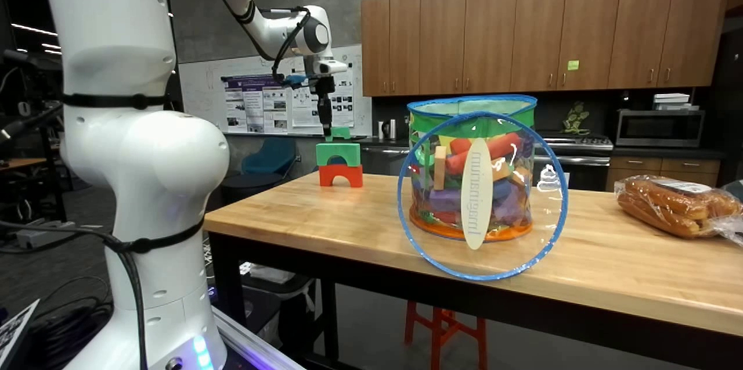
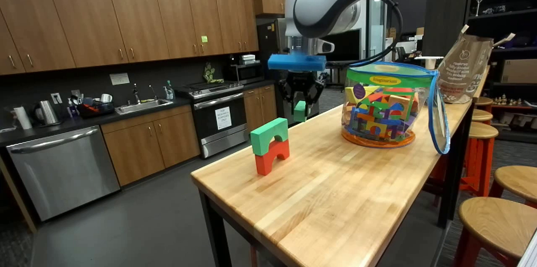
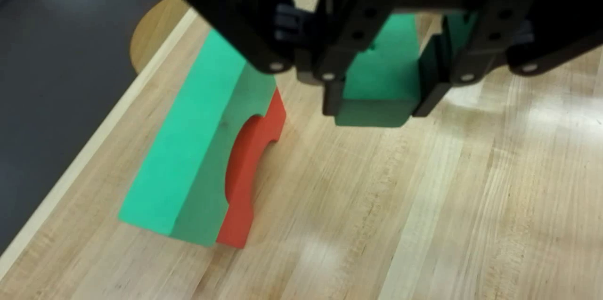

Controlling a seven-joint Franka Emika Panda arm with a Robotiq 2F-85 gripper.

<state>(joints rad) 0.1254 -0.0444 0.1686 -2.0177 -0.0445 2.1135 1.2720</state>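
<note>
The jaws pinched a green block [image 3: 382, 74] over the surface [image 3: 330, 224], near a green arch [image 3: 186, 151] stacked on a red arch [image 3: 245, 163]. If the block swung low, it could tip those 2 over.

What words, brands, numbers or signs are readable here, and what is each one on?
"Imaginarium": yellow label on the clear toy bag.
"Imaginarium", turned sideways: pale oval on the bag's round lid.
"reserve": brown paper bag; its other print is too blurred.
Too small or blurred: oven sign, wall notice, wall posters, bread wrapper label.
</note>
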